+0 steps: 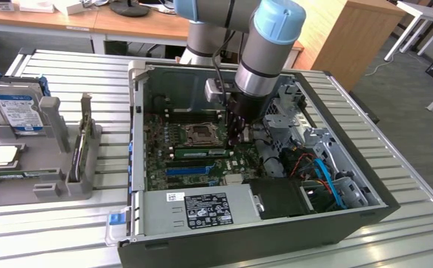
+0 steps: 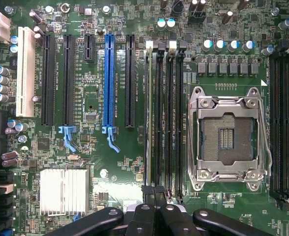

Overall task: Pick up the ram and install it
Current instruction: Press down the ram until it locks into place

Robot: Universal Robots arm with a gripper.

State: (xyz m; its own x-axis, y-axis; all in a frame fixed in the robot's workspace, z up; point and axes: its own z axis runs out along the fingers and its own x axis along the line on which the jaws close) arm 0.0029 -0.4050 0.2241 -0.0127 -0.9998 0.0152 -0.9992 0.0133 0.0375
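The fingers (image 2: 153, 194) are pressed together over the motherboard (image 2: 90, 162), their tips above the ram (image 2: 148, 113), which stands edge-on in its slot beside the empty CPU socket (image 2: 228, 140). Uneven downward pressure could leave one end unlatched.

open computer case (image 1: 276, 245) lying on its side on a slatted metal desk (image 1: 410, 167), motherboard (image 1: 194, 162) exposed. robot arm (image 1: 265, 50) reaching down into the case; its gripper (image 1: 236, 131), fingers shut, stands just beside the empty processor socket (image 1: 200, 134), above the memory slots. a green ram (image 1: 198, 152) stick lies seated in a slot below the socket; a bright-blue slot (image 1: 187, 169) runs parallel nearer the power supply (image 1: 201, 209). at the exterior view's left, a grey holder (image 1: 45, 190) carries a hard drive (image 1: 17, 111), a square silver processor chip (image 1: 0, 156) and an upright card (image 1: 82, 139).
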